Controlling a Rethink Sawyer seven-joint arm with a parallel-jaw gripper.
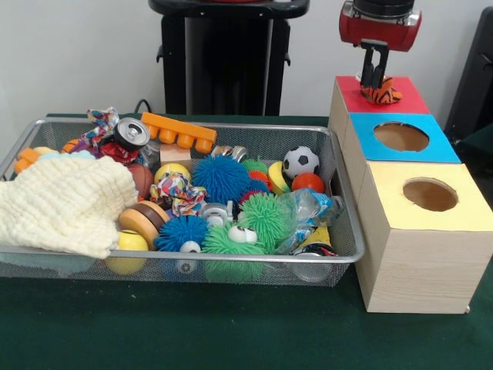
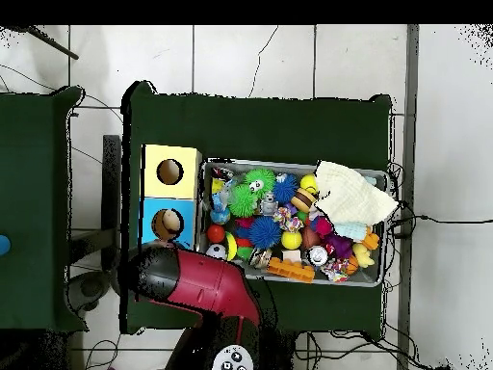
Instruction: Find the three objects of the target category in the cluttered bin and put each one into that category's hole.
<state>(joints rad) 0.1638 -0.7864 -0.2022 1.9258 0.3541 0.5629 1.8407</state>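
Pincer [image 1: 375, 79] closed on orange striped plush toy [image 1: 382, 93], toy touching red top [image 1: 403, 97] directly beneath. Arm [image 2: 197, 284] hangs straight down from above. Blue-topped hole [image 1: 401, 136] just beside; wire basket [image 1: 339, 193] off sideways on desk [image 1: 231, 331].

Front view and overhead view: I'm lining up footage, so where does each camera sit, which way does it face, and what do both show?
Front view: across the table, facing the black pedestal; red-and-black gripper comes down from above, holding an orange striped plush toy over the red-topped wooden box.
Overhead view: above the table, looking straight down, robot base at bottom; the red arm covers the red-topped box.
Shared: silver wire-mesh basket of toys, cream knitted cloth, blue-topped box, yellow-topped box.
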